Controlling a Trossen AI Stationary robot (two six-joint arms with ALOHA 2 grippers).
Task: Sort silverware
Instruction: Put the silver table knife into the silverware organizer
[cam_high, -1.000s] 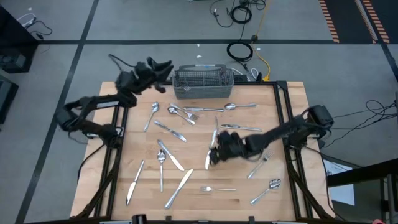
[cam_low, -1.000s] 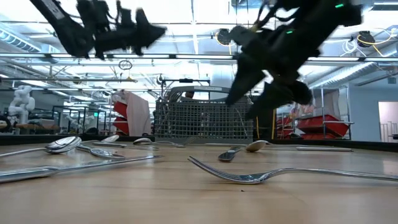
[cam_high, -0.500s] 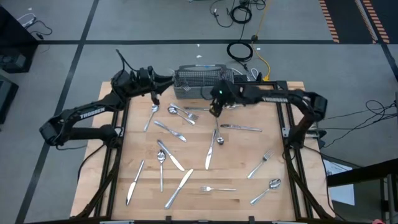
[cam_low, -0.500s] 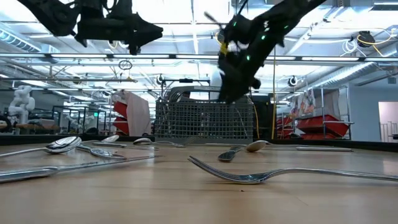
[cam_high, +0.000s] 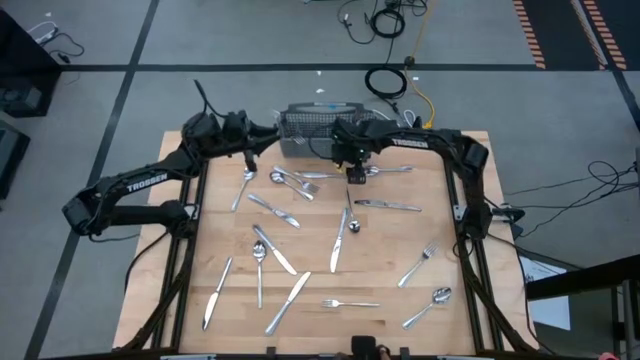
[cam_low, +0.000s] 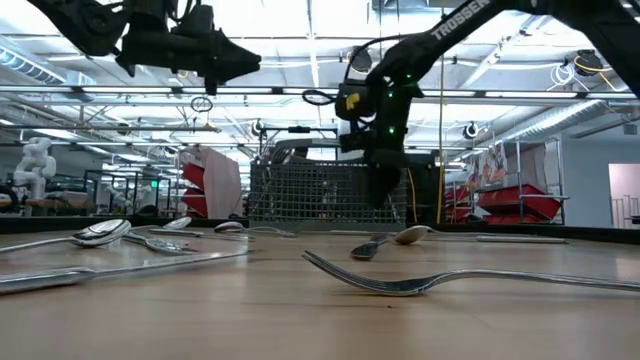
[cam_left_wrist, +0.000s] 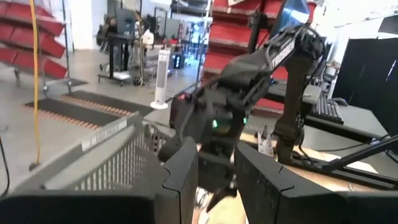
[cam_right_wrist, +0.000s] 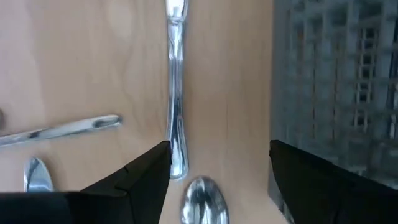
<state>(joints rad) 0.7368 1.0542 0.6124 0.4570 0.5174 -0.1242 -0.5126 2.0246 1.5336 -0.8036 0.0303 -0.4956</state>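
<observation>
Right tool (cam_high: 355, 172) hangs part-open and empty beside the mesh basket (cam_high: 300, 125), over a spoon (cam_right_wrist: 200, 199). Left tool (cam_high: 250, 140): part-open, nothing visibly held.

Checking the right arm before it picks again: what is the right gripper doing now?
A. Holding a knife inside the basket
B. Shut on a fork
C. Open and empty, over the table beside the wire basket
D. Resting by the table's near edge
C: the right gripper has its fingers spread with nothing between them, above bare wood and a spoon, with the basket alongside.

Bright, even overhead light; ceiling lamps (cam_low: 310, 15) glare white above the desk (cam_low: 300, 310), whose near edge blurs.
</observation>
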